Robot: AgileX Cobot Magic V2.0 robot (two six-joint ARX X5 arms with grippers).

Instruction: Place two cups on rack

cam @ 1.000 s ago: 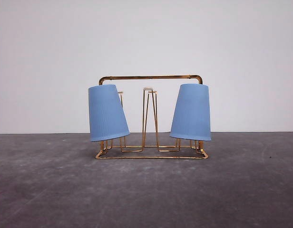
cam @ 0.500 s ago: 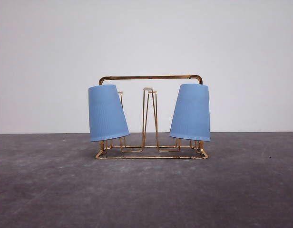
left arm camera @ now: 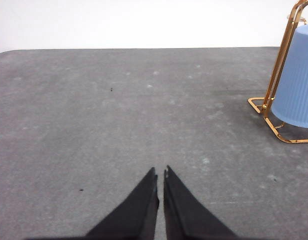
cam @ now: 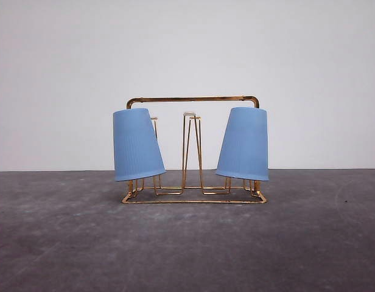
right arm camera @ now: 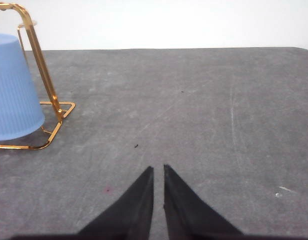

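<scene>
While both cups are hung upside down on the rack (cam: 193,149) — the left cup (cam: 137,145) and the right cup (cam: 244,144) tilted outward at either end — the rack is set mid-table (cam: 187,243). Left gripper (left arm camera: 160,174) and right gripper (right arm camera: 158,170) are seen clenched, empty, well apart from it.

Bare table (cam: 187,249) lies open from 3 through 6 to 9 o'clock; the rack (cam: 193,99) with two cups (cam: 137,146) (cam: 243,145) blocks 12 o'clock.
</scene>
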